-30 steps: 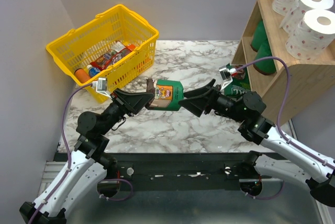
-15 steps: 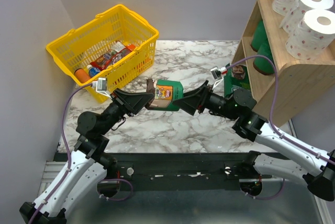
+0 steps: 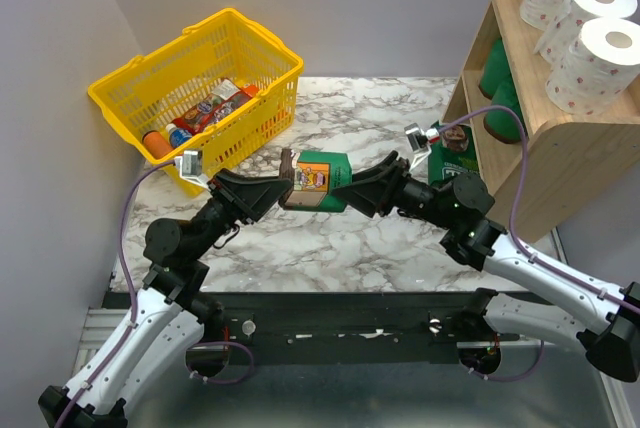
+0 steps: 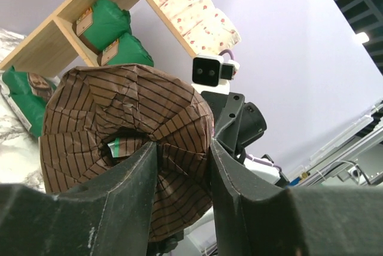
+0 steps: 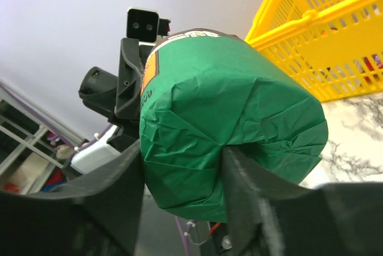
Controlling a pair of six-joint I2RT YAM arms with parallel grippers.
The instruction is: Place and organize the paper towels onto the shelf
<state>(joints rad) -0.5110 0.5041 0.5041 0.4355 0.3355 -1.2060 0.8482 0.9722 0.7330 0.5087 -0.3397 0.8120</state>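
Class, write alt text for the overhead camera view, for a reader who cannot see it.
The left gripper and right gripper hold a green paper-wrapped roll between them above a marble table. A yellow plastic basket sits far left; a light wooden shelf carrying three white rolls stands right.

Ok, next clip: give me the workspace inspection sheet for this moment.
surface: marble table, no spills seen.
job's things: held green roll in mid-air between the arms; three white rolls on top of the shelf; two shelved green rolls on its lower tier; spare green roll lying on the table beside the shelf.
clutter: yellow basket holding small bottles and packets.
grippers: left gripper pinches the held roll's brown end; right gripper is closed around its green end.
cables: purple cables loop above each arm, snagging nothing.
surroundings: plain walls; metal racks with stored items.
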